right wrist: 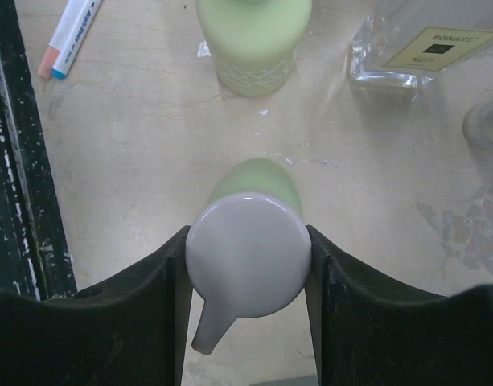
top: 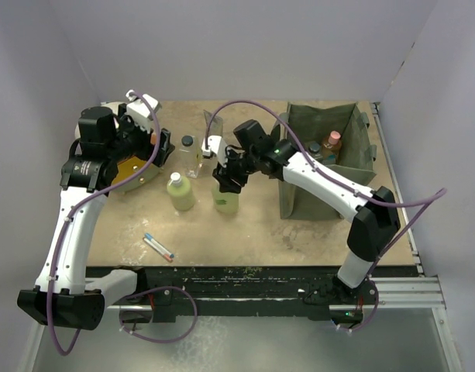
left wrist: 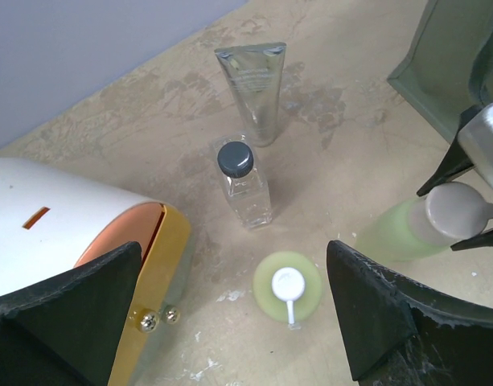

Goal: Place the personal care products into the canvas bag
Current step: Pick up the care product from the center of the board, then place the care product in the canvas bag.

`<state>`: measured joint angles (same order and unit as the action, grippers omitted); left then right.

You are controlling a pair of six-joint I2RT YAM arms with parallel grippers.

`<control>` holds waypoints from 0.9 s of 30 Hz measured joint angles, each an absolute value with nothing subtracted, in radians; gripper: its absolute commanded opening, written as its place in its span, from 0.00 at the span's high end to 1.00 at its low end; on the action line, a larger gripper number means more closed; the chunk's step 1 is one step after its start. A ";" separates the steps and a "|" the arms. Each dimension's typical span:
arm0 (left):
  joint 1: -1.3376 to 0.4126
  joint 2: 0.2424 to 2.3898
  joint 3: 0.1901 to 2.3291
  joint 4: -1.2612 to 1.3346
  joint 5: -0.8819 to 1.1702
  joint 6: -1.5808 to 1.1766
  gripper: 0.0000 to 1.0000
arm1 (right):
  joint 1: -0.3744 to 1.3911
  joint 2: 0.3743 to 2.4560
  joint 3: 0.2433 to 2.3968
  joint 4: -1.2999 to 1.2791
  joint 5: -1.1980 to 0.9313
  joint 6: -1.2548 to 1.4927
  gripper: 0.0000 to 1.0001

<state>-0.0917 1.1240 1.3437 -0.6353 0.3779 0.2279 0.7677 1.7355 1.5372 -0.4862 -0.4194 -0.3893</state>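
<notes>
Tan tabletop point(top: 260, 225): we see our right gripper point(right wrist: 248, 251) clamped on the pump cap of a pale green bottle point(right wrist: 254, 181); left gripper point(left wrist: 230, 318) wide open.

My right gripper point(right wrist: 248, 241) points down, both fingers pressed against the cap of the green bottle point(right wrist: 254, 183) between them. The right arm point(top: 322, 182) reaches forward and across to the left. My left gripper point(left wrist: 234, 261) hangs with jaws spread wide, gripping nothing, and the left arm point(top: 70, 225) stretches forward.
</notes>
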 measured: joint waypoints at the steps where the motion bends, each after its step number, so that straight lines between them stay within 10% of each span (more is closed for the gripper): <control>1: -0.092 1.124 1.344 -0.636 0.384 0.228 0.01 | 0.765 1.723 1.539 -0.498 -0.422 -0.395 1.00; 27: -0.184 1.179 1.342 -0.679 0.439 0.300 0.02 | 0.698 1.568 2.098 -0.899 -0.400 -0.416 1.00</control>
